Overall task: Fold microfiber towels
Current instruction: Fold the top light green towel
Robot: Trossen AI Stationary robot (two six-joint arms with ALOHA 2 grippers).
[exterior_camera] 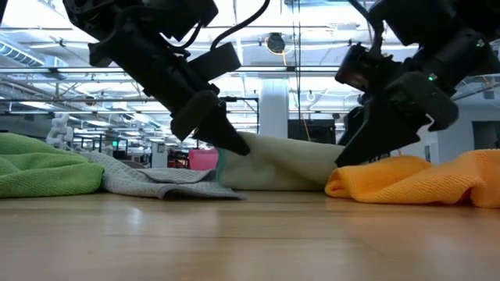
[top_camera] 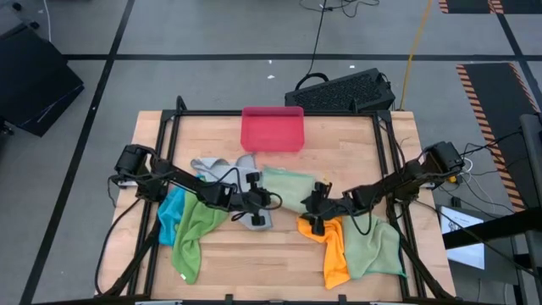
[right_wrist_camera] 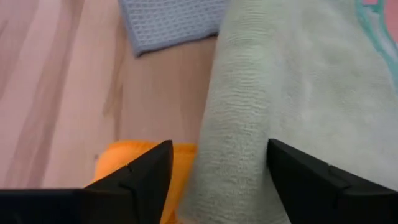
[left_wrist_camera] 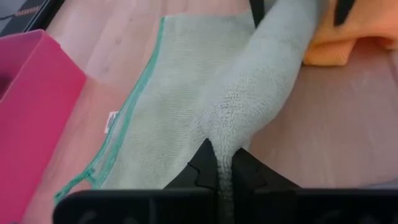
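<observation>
Beside the rigid pink tray (top_camera: 272, 130), the left pincer (left_wrist_camera: 224, 176) pinches the soft pale-green microfiber towel (top_camera: 290, 188) while the right pincer (right_wrist_camera: 217, 168) straddles it wide; lifting evenly should prevent bunching.

You're looking at a pale wooden desk (top_camera: 279, 254) edged by a dark metal frame (top_camera: 165, 144), standing on a grey floor (top_camera: 212, 34) marked with dark lines. A black case (top_camera: 343, 91) lies just beyond the desk's far edge, and striped hazard tape (top_camera: 487, 102) runs along the right. Across the desk, you see a white pillar (exterior_camera: 273, 109) under bright ceiling lights (exterior_camera: 47, 35).
</observation>
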